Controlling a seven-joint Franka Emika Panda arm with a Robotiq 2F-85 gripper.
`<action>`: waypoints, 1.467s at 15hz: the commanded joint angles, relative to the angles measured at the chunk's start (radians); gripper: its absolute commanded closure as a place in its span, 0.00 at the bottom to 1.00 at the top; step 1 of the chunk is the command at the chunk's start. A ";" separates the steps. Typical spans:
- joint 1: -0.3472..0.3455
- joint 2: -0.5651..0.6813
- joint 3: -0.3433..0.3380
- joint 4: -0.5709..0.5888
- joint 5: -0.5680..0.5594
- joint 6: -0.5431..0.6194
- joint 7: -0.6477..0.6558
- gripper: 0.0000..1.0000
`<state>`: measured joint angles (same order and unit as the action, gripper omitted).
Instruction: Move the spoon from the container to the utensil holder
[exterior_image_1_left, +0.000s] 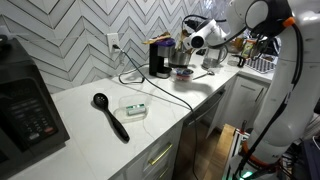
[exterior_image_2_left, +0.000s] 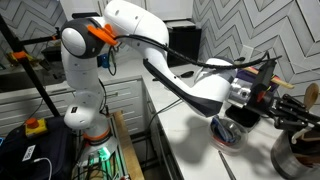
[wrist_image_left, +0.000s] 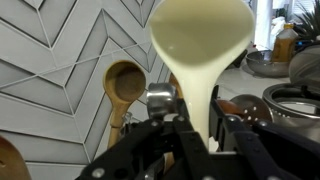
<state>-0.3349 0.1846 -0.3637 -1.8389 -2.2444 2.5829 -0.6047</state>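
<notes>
My gripper (wrist_image_left: 200, 128) is shut on the handle of the pale whitish spoon (wrist_image_left: 200, 40), whose bowl fills the top of the wrist view. Wooden utensil heads (wrist_image_left: 125, 85) stand just behind it. In both exterior views the gripper (exterior_image_1_left: 192, 44) (exterior_image_2_left: 276, 100) hovers at the far end of the counter, just above the greyish utensil holder (exterior_image_1_left: 180, 57) (exterior_image_2_left: 297, 156). The clear, greenish container (exterior_image_1_left: 133, 109) sits on the counter well away from the gripper, with no spoon visible in it.
A big black ladle (exterior_image_1_left: 110, 115) lies beside the container. A black coffee appliance (exterior_image_1_left: 158, 56) with a cable stands near the holder. A low bowl (exterior_image_2_left: 228, 133) sits under the arm. A black microwave (exterior_image_1_left: 25, 110) occupies the near end. The counter's edge (wrist_image_left: 295, 97) shows nearby.
</notes>
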 joint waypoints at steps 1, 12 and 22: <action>-0.021 0.059 0.007 0.065 -0.106 0.067 0.044 0.94; -0.050 0.178 0.005 0.197 -0.271 0.123 0.164 0.94; -0.058 0.210 0.009 0.273 -0.161 0.086 0.244 0.00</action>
<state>-0.3784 0.3916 -0.3630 -1.5941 -2.4458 2.6679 -0.3846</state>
